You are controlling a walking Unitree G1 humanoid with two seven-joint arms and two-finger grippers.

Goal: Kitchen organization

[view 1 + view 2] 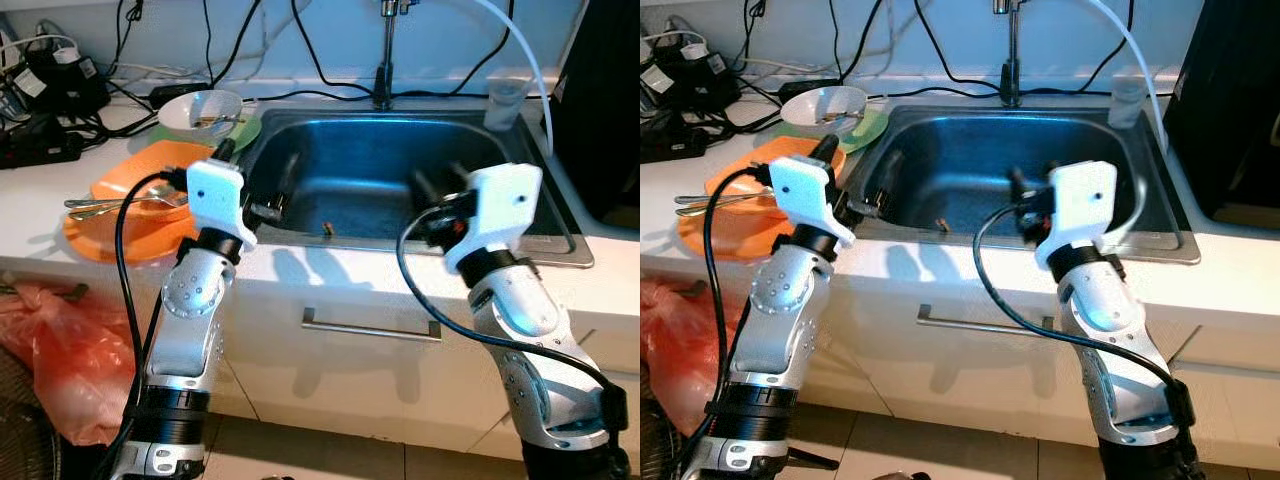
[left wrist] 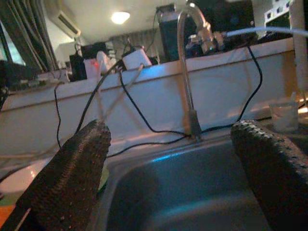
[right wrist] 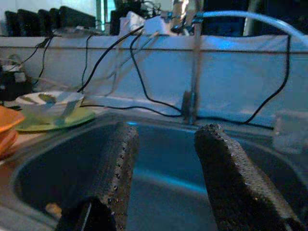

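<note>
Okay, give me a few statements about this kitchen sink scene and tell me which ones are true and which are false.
1. Both grippers hang over the stainless steel sink. True: the left gripper and the right gripper are above the basin.
2. The left gripper holds a spoon. False: its fingers are apart and hold nothing.
3. The white bowl sits on a light green plate. True.
4. The orange plates lie inside the sink. False: they are on the white counter, left of the sink.
5. Water runs from the metal tap. False: no stream is visible.
</note>
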